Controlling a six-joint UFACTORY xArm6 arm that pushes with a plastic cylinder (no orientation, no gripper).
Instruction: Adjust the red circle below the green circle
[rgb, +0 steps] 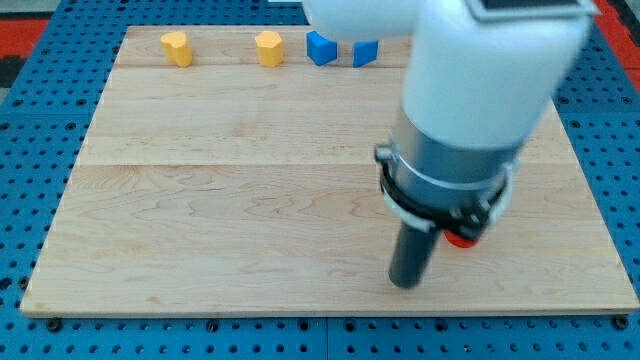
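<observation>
My tip (405, 283) just beside red block (461, 238), mostly hidden.

Bright, even light; arm blurred.

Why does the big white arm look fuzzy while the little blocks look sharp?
In the camera view, the arm is near the lens and soft; the yellow blocks and blue blocks are crisp. Light is even, shadows faint. My tip stands beside a mostly hidden red block.

Light wooden desk (220, 200) on a blue pegboard base, two yellow blocks (177, 47) (268, 47) and two blue blocks (320, 47) (365, 53) along the view's top edge, a red block (461, 238) half hidden at the view's lower right
</observation>
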